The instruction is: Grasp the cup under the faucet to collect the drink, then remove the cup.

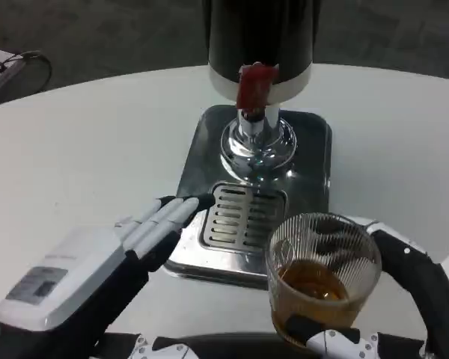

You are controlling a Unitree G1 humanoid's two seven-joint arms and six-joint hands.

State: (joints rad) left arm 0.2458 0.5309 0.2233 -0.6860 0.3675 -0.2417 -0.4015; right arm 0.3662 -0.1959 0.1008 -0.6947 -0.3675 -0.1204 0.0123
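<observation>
A ribbed clear glass cup (321,278) with amber drink in its bottom is held by my right hand (404,299), whose fingers wrap around its far side and whose thumb is low on its near side. The cup is in the air, in view in front of the right corner of the steel drip tray (243,217), away from the faucet. The dispenser's red tap lever (256,86) and chrome spout (256,138) stand above the tray's back. My left hand (112,262) is open, fingers extended, tips held high, in view over the tray's front left edge.
The black dispenser body (260,34) rises at the top centre. The round white table (82,149) spreads to both sides. A cable and a pale device (4,63) lie beyond the table at far left.
</observation>
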